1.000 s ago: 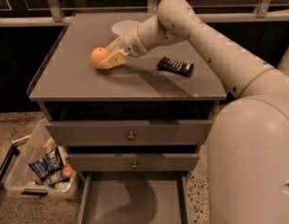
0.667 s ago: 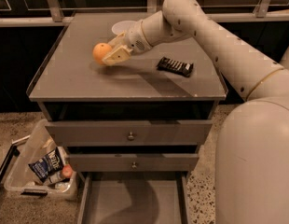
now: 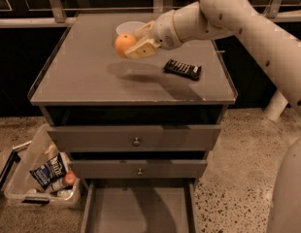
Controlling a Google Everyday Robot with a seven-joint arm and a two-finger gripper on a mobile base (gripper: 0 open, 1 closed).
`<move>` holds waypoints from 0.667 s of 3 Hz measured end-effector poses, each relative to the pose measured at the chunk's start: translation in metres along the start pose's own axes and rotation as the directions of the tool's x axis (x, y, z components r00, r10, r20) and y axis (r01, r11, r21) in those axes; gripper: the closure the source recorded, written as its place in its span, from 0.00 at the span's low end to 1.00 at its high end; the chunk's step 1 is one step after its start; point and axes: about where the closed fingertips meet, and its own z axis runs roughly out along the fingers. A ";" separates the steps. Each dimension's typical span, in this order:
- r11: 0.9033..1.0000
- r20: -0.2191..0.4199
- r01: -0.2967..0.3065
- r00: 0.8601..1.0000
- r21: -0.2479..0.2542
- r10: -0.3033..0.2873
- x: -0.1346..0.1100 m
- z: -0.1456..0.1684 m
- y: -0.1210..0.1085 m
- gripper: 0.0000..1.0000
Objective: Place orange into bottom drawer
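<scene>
Your end effector [image 3: 132, 43] is clamped on the orange [image 3: 122, 42], hanging above the worktop [image 3: 82, 79] toward 11 o'clock; the bottom drawer [image 3: 141, 212] lies open at 6 o'clock of your view.

Gripper [image 3: 133, 45] hovering over the cabinet top [image 3: 77, 81], with the bottom drawer [image 3: 136, 212] lying open well below.

The gripper is clasping the orange [image 3: 124, 43] above the back middle of the top, and its shadow is falling on bare surface beneath. The white bowl [image 3: 127, 27] is sitting just behind it, and a dark wrapped bar [image 3: 182, 69] is lying to the right in view, leaving the left and front of the top free. Two drawer fronts [image 3: 136, 139] are standing closed under the front edge. The bottom drawer is jutting out past them, its floor showing bare. A plastic bin [image 3: 24, 178] is crowding the ground beside the drawer's left wall, and the robot's body [image 3: 291, 198] is filling the right.
</scene>
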 end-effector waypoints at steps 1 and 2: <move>0.999 -0.050 0.033 0.998 0.027 -0.031 0.010 -0.042 0.011 1.00; 0.997 -0.113 0.073 0.991 0.024 -0.070 0.021 -0.082 0.037 1.00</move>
